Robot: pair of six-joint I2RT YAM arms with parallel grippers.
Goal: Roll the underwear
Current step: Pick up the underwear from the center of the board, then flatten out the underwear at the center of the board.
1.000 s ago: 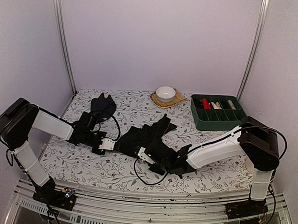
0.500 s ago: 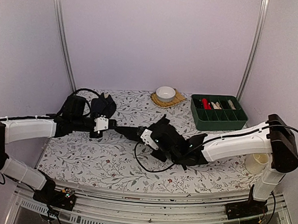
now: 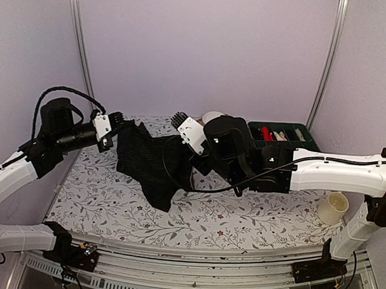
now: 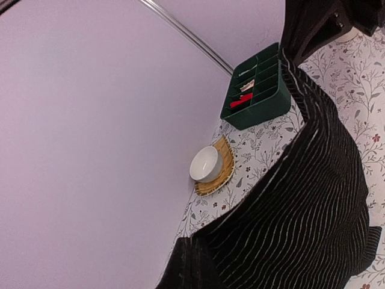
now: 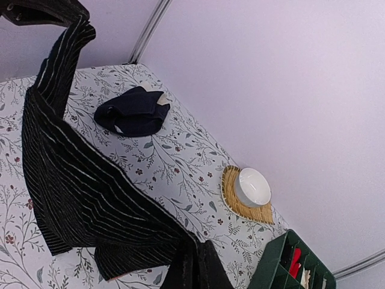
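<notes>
Toward six o'clock over the floral-printed tablecloth (image 3: 241, 218), the low corner of the black pinstriped cloth underwear (image 3: 154, 168) hangs down close to the surface; whether it touches I cannot tell. At four o'clock a cream plastic cup (image 3: 334, 208) stands near the edge.

Higher up, the garment is strung through the air between both arms. The left gripper (image 3: 120, 122) has its fingers pressed together on one upper corner at ten o'clock. The right gripper (image 3: 178, 122) pinches the opposite corner near the middle.

By the look of it, the cloth is light, limp and not slippery. It sags between the two grips and folds on itself, so it probably needs laying flat before any rolling. The firmer hem corners, where it is pinched now, look like the best places to hold it.

Farther back, the right wrist view shows the second dark underwear (image 5: 132, 111), bundled on the table at about eleven o'clock. The overhead view cannot separate it from the held cloth.

At twelve o'clock the round white bowl (image 4: 206, 164) sits on a woven yellow mat (image 4: 221, 177). It is whole in both wrist views but half hidden behind the right gripper from above. At one o'clock lies the green compartment tray (image 3: 283, 149). The overhead view and, in part, the left wrist view show the cup.
</notes>
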